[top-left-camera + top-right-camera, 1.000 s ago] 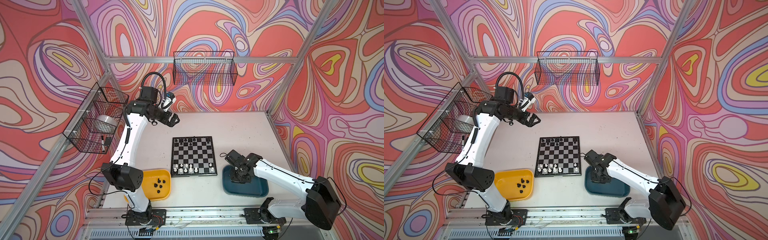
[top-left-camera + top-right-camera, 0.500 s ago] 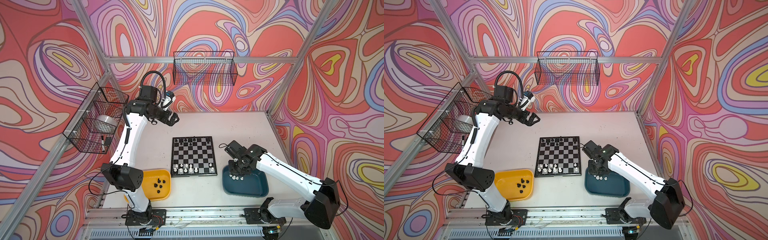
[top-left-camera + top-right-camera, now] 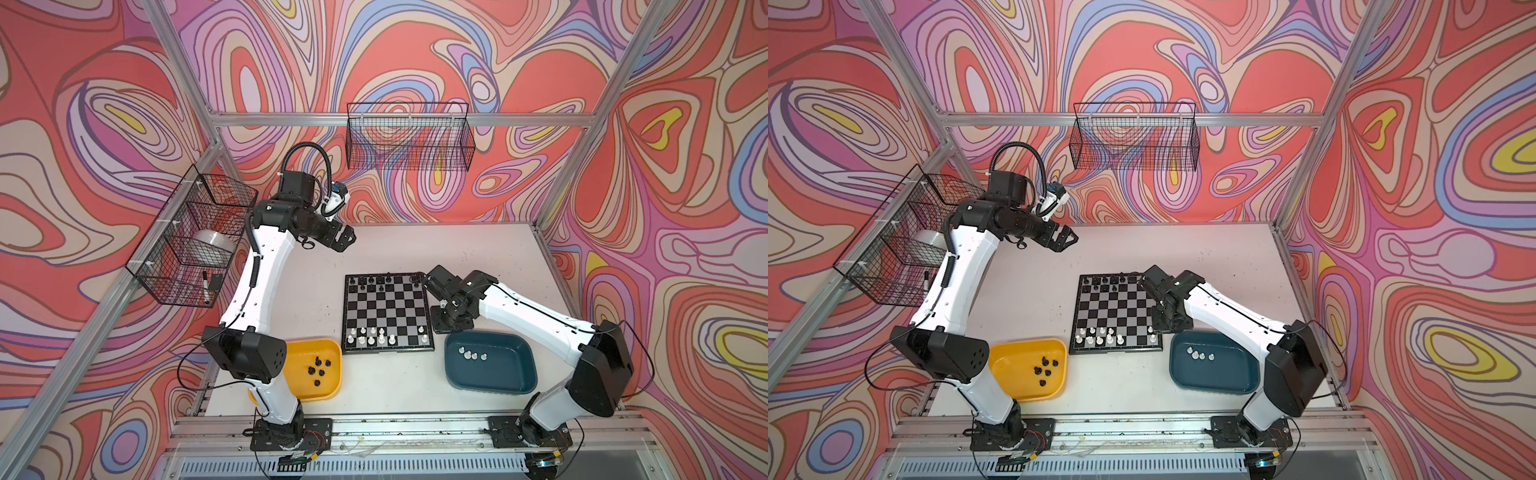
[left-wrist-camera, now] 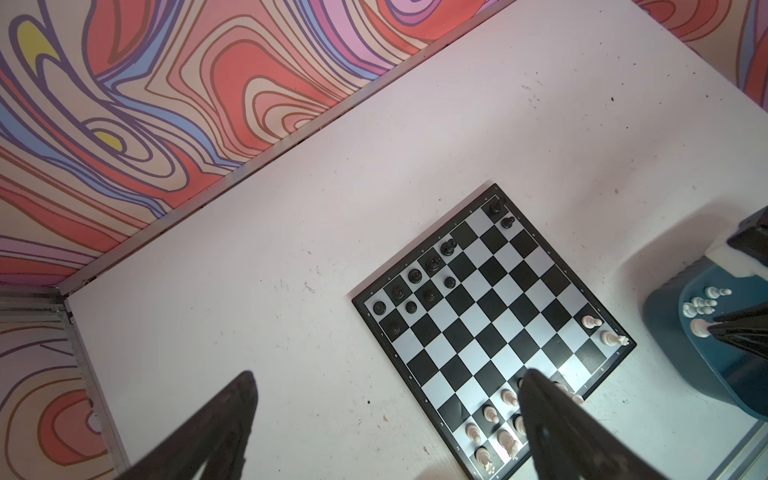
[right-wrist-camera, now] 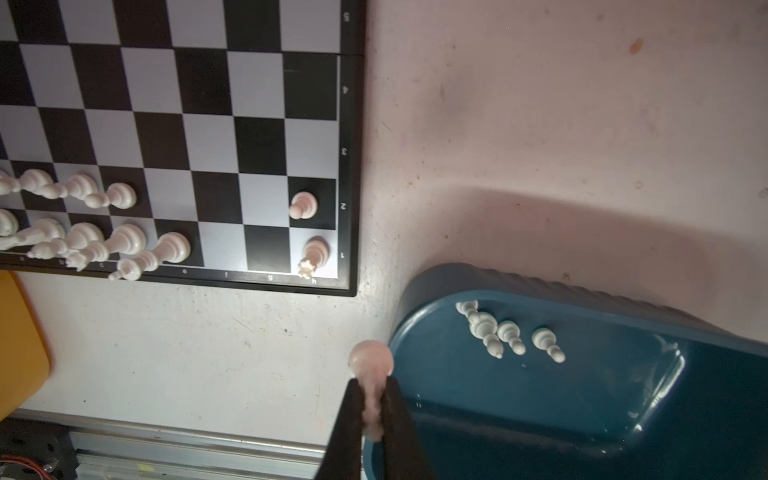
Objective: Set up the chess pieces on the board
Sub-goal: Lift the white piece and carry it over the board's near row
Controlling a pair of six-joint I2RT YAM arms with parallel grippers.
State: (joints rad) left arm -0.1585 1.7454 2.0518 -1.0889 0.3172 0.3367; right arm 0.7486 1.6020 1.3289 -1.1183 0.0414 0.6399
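Trouble starts small on the left: the yellow tray (image 3: 303,353) holds a loose huddle of black pieces (image 3: 318,368). The left pincer (image 3: 345,242) hangs high near the back wall, jaws spread wide and empty, well apart from everything. If it came down into that huddle, I judge it could nudge several at once, since they lie so close together.

In the middle the board (image 3: 386,307) lies flat on the table (image 3: 307,299). More black pieces stand along its far rows, and white pieces (image 3: 372,336) fill part of its near rows.

The right pincer (image 5: 371,388) is clamped on a white knight (image 5: 371,361), pinching its thin upper part so the round base sticks out past the tips. It hangs over the table between the board's corner and the blue tray (image 3: 498,378). So narrow a hold could let the knight swivel or slip, and it may then land tilted and topple. The free squares lie just beside two white pieces at the board's corner, and the broad fingers could knock these over or push the board askew. Four white pieces wait in the blue tray
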